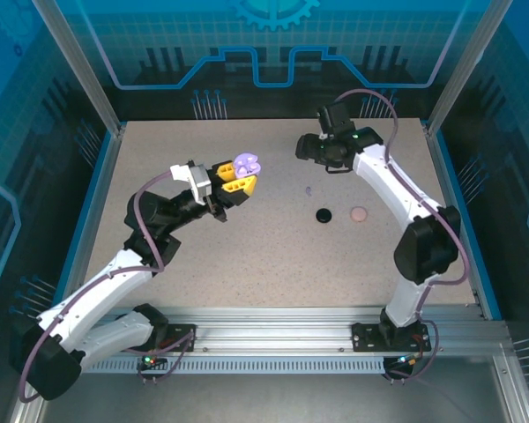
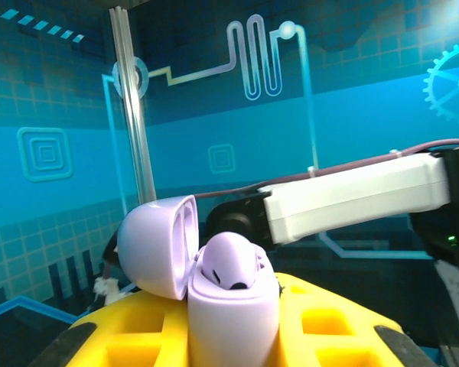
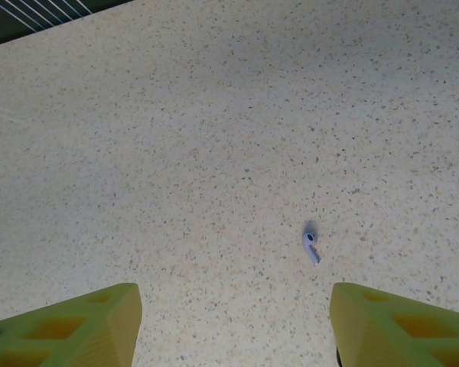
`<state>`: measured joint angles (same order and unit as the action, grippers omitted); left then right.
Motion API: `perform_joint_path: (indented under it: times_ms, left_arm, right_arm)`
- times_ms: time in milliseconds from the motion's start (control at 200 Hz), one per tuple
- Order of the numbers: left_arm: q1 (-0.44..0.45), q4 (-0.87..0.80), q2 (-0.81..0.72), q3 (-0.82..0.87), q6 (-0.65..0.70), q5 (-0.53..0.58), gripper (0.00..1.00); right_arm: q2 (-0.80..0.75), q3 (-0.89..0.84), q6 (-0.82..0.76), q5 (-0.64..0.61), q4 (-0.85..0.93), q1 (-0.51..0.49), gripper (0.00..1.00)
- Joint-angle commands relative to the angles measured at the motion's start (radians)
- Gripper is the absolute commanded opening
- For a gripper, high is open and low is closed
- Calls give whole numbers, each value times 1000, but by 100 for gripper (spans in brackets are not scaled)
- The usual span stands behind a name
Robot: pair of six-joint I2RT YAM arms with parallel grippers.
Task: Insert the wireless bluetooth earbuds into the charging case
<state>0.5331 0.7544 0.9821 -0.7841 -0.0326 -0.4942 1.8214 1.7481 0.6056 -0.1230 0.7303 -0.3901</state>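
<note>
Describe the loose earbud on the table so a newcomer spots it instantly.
Find the speckled table, then the open right gripper hanging over its far middle. Just under it lies the earbud, a tiny lavender stemmed piece alone on bare surface. The black disc and pink disc nearby are round and much bigger.

lavender charging case [image 2: 233,313] upright, lid flipped open, clamped in left hand [image 1: 234,178] -- one lavender earbud [image 3: 310,246] lies loose on the worktop [image 3: 214,115], well apart.
</note>
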Motion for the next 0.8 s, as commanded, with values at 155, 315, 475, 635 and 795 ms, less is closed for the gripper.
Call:
perform_joint_path:
  times_ms: [155,315,475,635,795]
  left_arm:
    - [5,-4,4,-44,-18,-41,0]
    - [4,-8,25,-45,-11,-30,0]
    - [4,-13,41,-39,-3,-15,0]
    - [5,-6,55,-29,-4,-2,0]
    - [5,0,64,-26,-9,7,0]
  right_arm:
    - [214,184,-15,-44,167,14,64]
    - [321,244,-31,-63,228,16,61]
    - [375,241,-53,-64,241,18,58]
    - [407,233,-31,-67,244,18,56]
    - [456,256,-6,-57,247,19,54]
